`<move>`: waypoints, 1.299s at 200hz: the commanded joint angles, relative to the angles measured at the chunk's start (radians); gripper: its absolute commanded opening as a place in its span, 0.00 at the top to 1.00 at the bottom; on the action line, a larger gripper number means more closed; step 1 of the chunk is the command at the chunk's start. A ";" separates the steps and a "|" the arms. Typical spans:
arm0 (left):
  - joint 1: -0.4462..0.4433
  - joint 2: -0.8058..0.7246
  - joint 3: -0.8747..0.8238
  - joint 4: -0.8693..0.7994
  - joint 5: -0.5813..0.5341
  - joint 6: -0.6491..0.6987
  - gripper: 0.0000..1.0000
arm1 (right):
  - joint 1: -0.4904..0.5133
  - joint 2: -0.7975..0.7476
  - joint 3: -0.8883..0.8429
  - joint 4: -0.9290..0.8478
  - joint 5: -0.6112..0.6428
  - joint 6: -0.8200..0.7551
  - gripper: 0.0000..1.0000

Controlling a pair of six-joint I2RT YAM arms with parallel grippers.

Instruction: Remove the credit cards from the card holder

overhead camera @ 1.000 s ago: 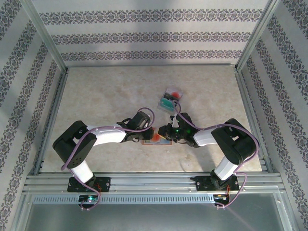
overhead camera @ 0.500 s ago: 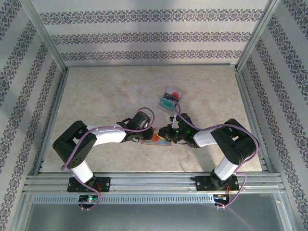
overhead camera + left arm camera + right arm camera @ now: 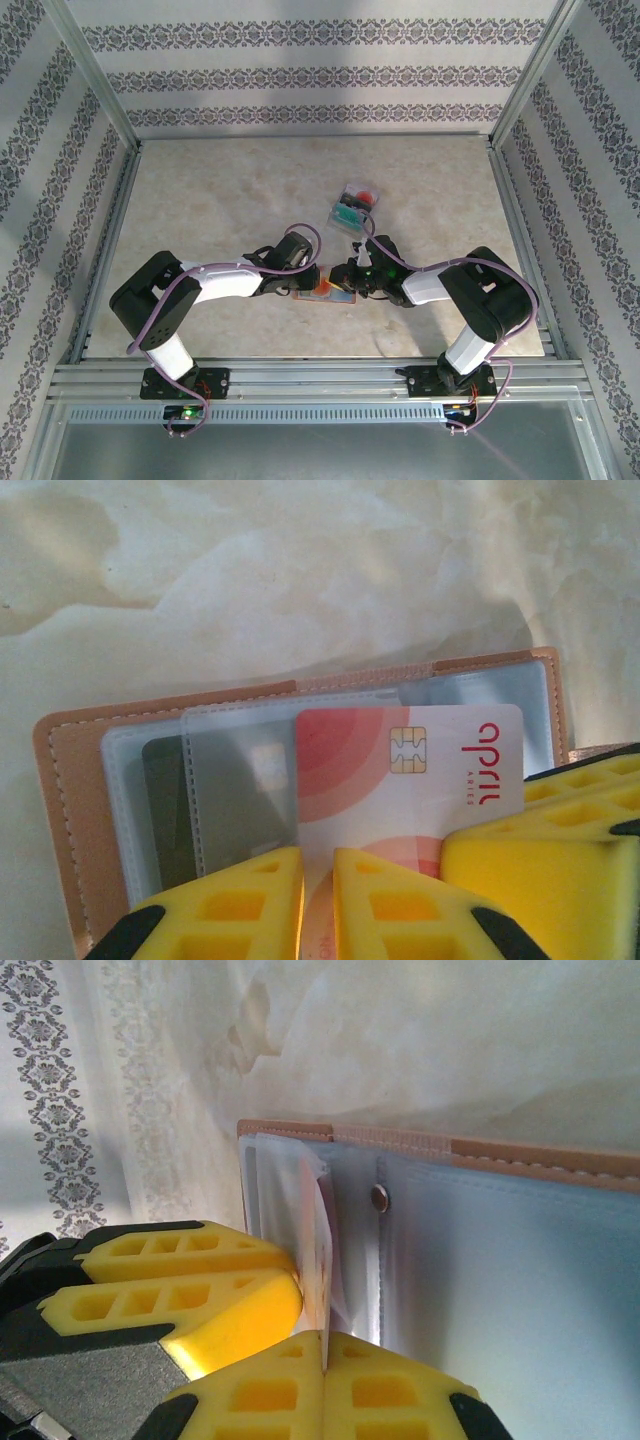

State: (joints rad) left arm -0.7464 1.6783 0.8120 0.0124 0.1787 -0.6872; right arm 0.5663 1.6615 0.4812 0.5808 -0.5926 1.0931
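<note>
Left gripper [image 3: 317, 870]: jaws almost together with a thin slit between them, set over the middle of the card holder [image 3: 70, 800]. Cannot tell whether they pinch the holder or only press it down.

Card holder: open and flat on the counter [image 3: 220, 190], mid-width, toward the near edge, between the two arms. It has clear sleeves. A dark shape [image 3: 165, 800] in the left sleeve is possibly another card.

Red card [image 3: 400, 780]: chip showing, apparently part-way out of its sleeve.

Right gripper [image 3: 318, 1328]: jaws pressed together on that card's thin edge.

Loose cards [image 3: 352, 208]: farther back, right of centre.

Judgement: the card is light, stiff and slick. The sleeve is soft and clingy, and the holder is light enough to drag along. Best hold is the exposed edge, pads flat on both faces, pulling in line with the sleeve while the holder stays pinned.
</note>
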 commanded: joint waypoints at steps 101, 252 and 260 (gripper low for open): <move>0.018 -0.029 -0.036 -0.030 -0.071 -0.011 0.79 | -0.022 -0.035 0.010 -0.099 -0.003 -0.058 0.95; 0.021 -0.047 -0.041 -0.038 -0.081 0.005 0.75 | -0.046 -0.134 0.101 -0.414 0.044 -0.204 0.94; 0.021 -0.049 -0.042 -0.038 -0.084 0.005 0.75 | -0.048 -0.136 0.106 -0.424 0.043 -0.212 0.94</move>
State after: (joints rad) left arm -0.7376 1.6539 0.7937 0.0116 0.1387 -0.6895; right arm 0.5362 1.5486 0.5610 0.2295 -0.5739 0.9302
